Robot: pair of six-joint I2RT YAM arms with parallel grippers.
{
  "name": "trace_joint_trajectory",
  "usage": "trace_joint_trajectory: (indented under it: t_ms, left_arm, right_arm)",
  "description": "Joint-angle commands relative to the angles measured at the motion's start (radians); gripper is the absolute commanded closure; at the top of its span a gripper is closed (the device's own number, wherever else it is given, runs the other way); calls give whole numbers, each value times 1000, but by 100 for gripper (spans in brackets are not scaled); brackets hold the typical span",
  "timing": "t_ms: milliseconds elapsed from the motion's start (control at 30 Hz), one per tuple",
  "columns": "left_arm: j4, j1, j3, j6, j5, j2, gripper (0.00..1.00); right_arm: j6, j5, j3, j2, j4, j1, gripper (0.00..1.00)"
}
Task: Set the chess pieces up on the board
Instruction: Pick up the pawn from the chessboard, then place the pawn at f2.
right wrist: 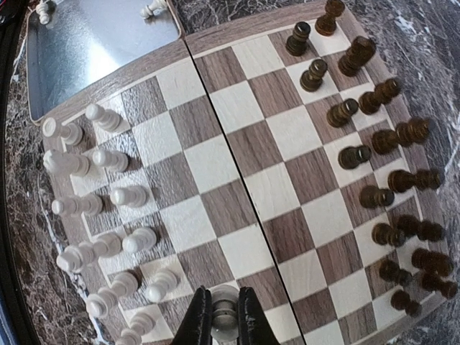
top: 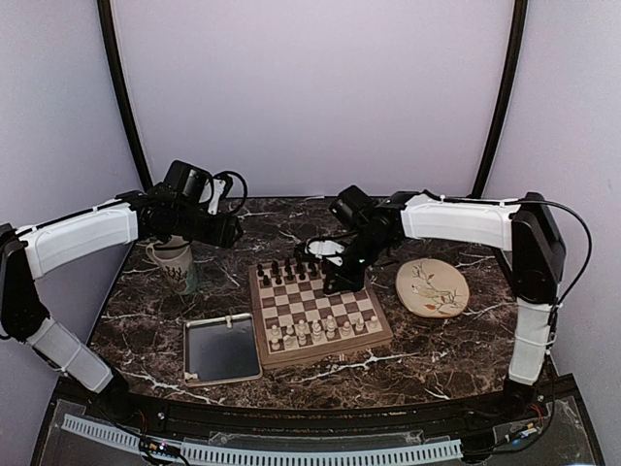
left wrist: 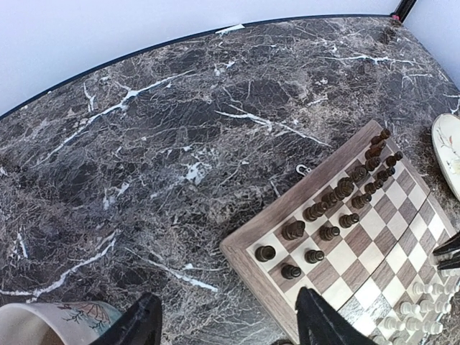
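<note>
The right tool (right wrist: 224, 320) is seen clamped on a single white piece (right wrist: 224, 305), its two fingers pressed against the piece's sides so that it is held upright and can be set on a square without toppling. Directly beneath this tool lies the board (right wrist: 215, 32), and the held piece is placed over a square near the board's middle, just beside the white pieces (right wrist: 108, 201) gathered to the tool's left. Whether its base touches the wood cannot be told. The dark pieces (right wrist: 381, 158) are lined in two rows along the edge to the tool's right, well apart from the grip, so that side is judged largely arranged. Two white figures (right wrist: 152, 8) are seen lying in the tray (right wrist: 100, 50), ahead and left of the tool, so more fetching is probably needed. The left tool (left wrist: 228, 323) is held with its fingers apart and nothing between them, off the board's corner and near the mug (left wrist: 50, 320), presumably so that the working arm is not crowded.
</note>
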State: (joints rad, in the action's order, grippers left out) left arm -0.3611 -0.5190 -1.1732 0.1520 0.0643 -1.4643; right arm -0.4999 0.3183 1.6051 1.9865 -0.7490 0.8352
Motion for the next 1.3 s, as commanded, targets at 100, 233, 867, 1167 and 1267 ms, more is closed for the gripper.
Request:
trace_joint_trajectory:
  t_ms: [100,233,867,1167,1267]
  left_arm:
    - [24,7,-57,0,-13,-56,34]
    - [21,8,-70,-5,-28,-66,34]
    - [8,7,-64,-5,-28,-75,34]
    - [-1,8,-62,-3,-29,-81,35]
    - [-4,8,-62,-5,-29,-83,35]
  right_arm:
    - [-52,13,-180,-123,67,-6,95]
    - [-66,18,-194,-116,66,-4,95]
    - [-118,51,-209,-57,7,1,94]
    - [-131,34,-218,-34,0,2,93]
    - [-133,25,-220,-32,0,2,91]
